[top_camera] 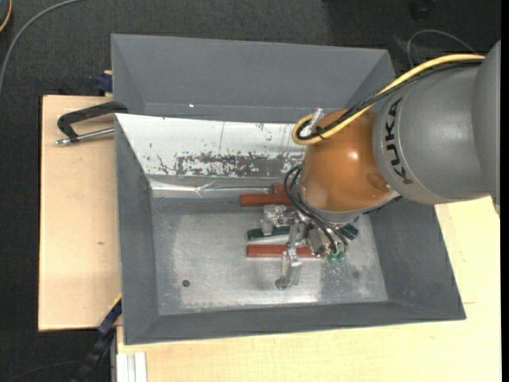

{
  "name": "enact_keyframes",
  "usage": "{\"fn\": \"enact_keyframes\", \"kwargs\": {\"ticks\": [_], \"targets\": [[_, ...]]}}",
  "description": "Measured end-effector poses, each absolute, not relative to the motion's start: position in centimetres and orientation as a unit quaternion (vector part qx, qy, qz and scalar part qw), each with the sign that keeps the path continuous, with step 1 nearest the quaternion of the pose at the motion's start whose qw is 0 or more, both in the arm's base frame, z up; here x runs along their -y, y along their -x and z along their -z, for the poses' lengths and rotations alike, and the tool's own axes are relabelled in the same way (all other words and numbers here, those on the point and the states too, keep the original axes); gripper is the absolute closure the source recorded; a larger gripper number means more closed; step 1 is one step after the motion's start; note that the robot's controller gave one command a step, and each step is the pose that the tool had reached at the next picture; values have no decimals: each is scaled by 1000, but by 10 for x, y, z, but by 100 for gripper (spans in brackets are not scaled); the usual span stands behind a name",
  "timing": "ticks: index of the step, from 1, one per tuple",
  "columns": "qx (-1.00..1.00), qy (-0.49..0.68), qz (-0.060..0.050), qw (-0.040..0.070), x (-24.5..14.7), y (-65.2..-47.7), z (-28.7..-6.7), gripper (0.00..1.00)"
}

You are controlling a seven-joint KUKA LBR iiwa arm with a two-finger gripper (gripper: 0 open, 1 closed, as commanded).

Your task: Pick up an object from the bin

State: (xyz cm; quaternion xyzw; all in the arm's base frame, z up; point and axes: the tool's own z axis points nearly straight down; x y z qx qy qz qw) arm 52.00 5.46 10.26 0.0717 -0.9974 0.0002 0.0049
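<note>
The gripper (288, 270) hangs low over a red-brown bar (265, 251) lying mid-floor in the bin (199, 293). A small heap (266, 223) lies just beyond, toward the far edge. Whether it is spread or closed cannot be told.

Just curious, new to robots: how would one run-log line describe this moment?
gripper: low in bin; at: right end of red bar; nearby: green piece, second red bar
</note>
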Motion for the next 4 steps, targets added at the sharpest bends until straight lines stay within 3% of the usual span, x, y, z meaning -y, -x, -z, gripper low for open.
{"fn": "enact_keyframes", "kwargs": {"ticks": [1,2,3,4], "targets": [[1000,18,0,-2,-14,-547,-70,0],[1000,17,1,-2,-16,-547,-71,100],[1000,17,1,-7,-24,-553,-197,100],[973,-231,1,-5,-87,-518,-265,100]]}}
